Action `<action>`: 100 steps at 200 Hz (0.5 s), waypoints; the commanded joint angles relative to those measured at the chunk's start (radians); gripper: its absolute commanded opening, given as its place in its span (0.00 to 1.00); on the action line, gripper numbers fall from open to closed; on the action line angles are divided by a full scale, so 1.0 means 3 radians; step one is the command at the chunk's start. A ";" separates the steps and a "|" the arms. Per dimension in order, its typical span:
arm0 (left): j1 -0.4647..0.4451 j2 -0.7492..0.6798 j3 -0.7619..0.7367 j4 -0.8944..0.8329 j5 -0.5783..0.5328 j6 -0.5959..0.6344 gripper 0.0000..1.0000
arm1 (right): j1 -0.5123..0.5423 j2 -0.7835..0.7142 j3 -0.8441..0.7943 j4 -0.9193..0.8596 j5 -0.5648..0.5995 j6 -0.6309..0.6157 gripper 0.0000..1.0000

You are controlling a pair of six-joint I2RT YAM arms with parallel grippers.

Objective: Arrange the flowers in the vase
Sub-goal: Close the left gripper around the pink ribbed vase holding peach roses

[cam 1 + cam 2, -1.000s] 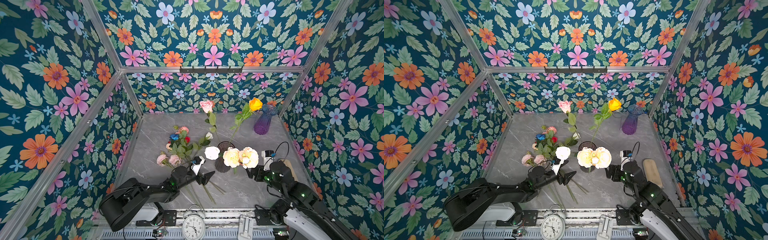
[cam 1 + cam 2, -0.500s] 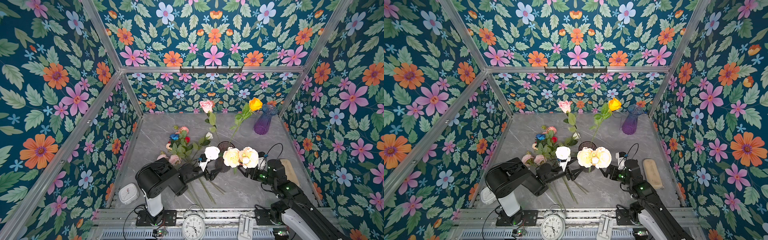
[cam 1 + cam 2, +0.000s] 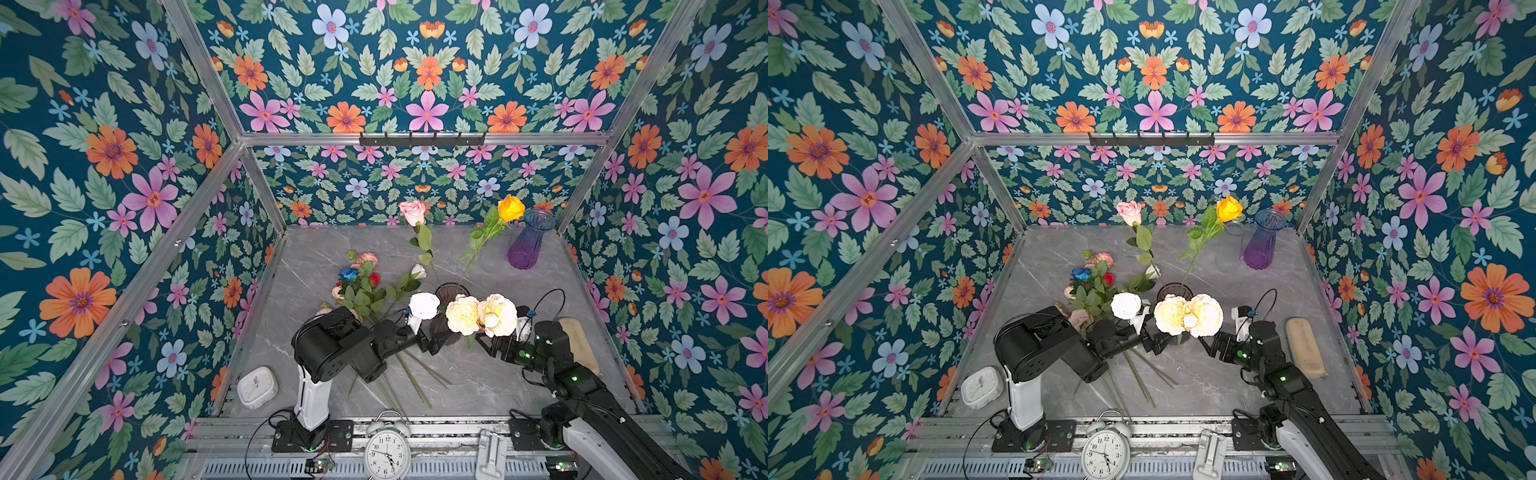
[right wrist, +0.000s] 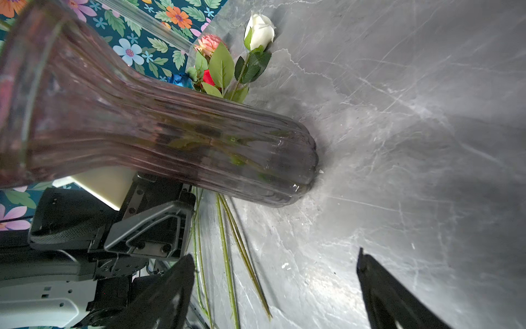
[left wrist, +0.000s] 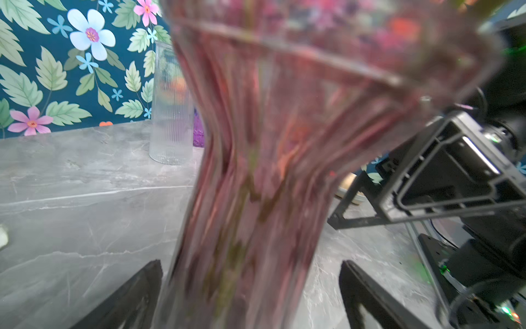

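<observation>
A smoky pink ribbed glass vase (image 3: 452, 289) (image 5: 256, 171) (image 4: 170, 136) stands mid-table. In it are a pink rose (image 3: 412, 212), an orange rose (image 3: 511, 208), cream peonies (image 3: 463, 313) and a white bloom (image 3: 424, 305). My left gripper (image 3: 432, 340) (image 5: 250, 263) is open, its fingers on either side of the vase's lower body, with a gap on one side. My right gripper (image 3: 488, 343) (image 4: 275, 256) is open and empty, just right of the vase. More flowers (image 3: 361, 286) lie loose in a pile to the left, their stems (image 4: 227, 256) running toward the front.
A purple vase (image 3: 525, 245) stands at the back right, with a clear ribbed glass (image 5: 170, 114) beside it. A beige oblong object (image 3: 579, 340) lies by the right wall. A white square clock (image 3: 257, 386) sits front left and an alarm clock (image 3: 387, 455) at the front rail.
My left arm has swung up and right, bringing its gripper from the loose stems to either side of the vase. My right gripper has moved left toward the vase.
</observation>
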 commanded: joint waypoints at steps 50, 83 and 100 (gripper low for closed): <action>-0.0030 0.0179 0.0222 0.0198 -0.0151 0.0043 0.89 | 0.0003 -0.0096 0.0007 -0.0008 -0.0049 -0.0050 0.91; -0.0025 0.0199 0.0316 0.0139 -0.0178 0.0141 0.84 | 0.0001 -0.0259 0.0016 -0.0157 -0.0007 -0.0069 0.91; -0.0015 0.0205 0.0378 0.0090 -0.0172 0.0174 0.81 | 0.0005 -0.0327 0.0008 -0.0216 0.0019 -0.0079 0.91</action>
